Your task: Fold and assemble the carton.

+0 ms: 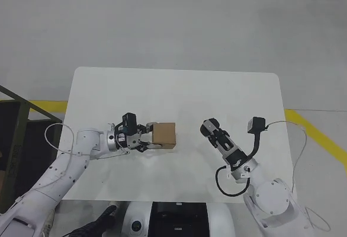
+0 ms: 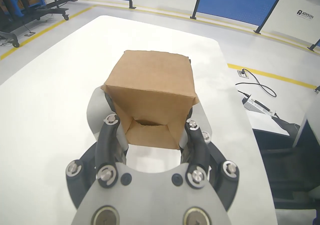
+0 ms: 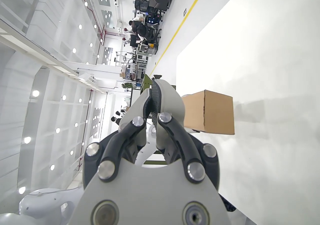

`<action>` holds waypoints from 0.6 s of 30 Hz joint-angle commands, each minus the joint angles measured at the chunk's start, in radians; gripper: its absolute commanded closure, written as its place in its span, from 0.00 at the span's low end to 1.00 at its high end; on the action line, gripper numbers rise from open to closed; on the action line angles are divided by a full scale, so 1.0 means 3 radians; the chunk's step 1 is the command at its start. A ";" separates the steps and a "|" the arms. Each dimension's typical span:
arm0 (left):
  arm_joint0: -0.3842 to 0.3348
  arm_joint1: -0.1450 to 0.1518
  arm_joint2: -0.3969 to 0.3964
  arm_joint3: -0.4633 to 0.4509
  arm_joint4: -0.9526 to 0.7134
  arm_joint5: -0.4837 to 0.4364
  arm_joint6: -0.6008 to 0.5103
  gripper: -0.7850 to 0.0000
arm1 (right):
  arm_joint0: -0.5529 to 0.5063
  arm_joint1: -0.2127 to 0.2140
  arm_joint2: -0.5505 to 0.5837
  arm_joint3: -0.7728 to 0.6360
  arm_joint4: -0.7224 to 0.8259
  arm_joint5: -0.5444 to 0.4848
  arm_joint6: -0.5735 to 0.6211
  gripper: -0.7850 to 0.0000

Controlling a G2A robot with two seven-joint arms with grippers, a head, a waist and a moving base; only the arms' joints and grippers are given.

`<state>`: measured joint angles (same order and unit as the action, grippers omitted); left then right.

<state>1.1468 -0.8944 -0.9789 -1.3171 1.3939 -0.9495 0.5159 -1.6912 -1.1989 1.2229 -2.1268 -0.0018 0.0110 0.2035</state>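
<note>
Carton (image 1: 163,135), small, brown and boxed up on most sides, is held up over the middle of the white surface (image 1: 179,89). The left jaws are closed on the end nearest that arm, one finger against each side. In the left wrist view that end (image 2: 150,133) tapers between the fingers, its flaps turned inward with a dark gap where they meet. The far end looks square and closed. The right jaws are pressed together on nothing, held above the surface well apart from the carton (image 3: 212,113), on the side away from the left arm. The board appears thin and very light, so weight should be no concern. Crushing is the likelier risk: panels of this kind stay stiff along edges and corners but cave in mid-face, and half-folded flaps tend to spring back. The matte cardboard should give the pads good friction. The safest hold is probably low on two opposite walls close to a folded edge, squeezed gently. That would leave the free jaws to push the loose flaps home along their creases.
</note>
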 commanded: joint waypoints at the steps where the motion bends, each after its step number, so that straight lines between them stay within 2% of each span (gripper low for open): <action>1: -0.0080 -0.0031 0.0076 0.0074 0.0091 0.0049 -0.0017 0.76 | -0.0022 0.0001 0.0012 0.0004 0.0004 -0.0025 0.0006 1.00; 5: -0.0231 -0.0101 0.0252 0.0215 0.0261 0.0128 -0.0099 0.69 | -0.0070 0.0002 0.0019 0.0001 0.0007 -0.0067 0.0006 1.00; 11: -0.0377 -0.0192 0.0420 0.0470 0.0237 0.0109 -0.0068 0.50 | -0.0141 0.0006 0.0041 0.0006 -0.0033 -0.0103 0.0011 1.00; 12: -0.0388 -0.0200 0.0424 0.0503 0.0219 0.0113 -0.0047 0.32 | -0.0149 0.0007 0.0040 0.0015 -0.0039 -0.0109 0.0014 1.00; 13: -0.0394 -0.0205 0.0423 0.0531 0.0204 0.0116 -0.0029 0.01 | -0.0155 0.0007 0.0040 0.0025 -0.0053 -0.0114 0.0014 1.00; 18: -0.0377 -0.0194 0.0363 0.0554 0.0160 0.0042 0.0074 0.00 | -0.0170 0.0005 0.0023 0.0082 -0.0096 -0.0152 -0.0002 1.00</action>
<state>1.0315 -0.9551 -0.8645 -1.1460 1.4429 -0.9213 0.5280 -1.7421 -1.1971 1.2311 -2.1056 -0.0282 -0.0324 0.2047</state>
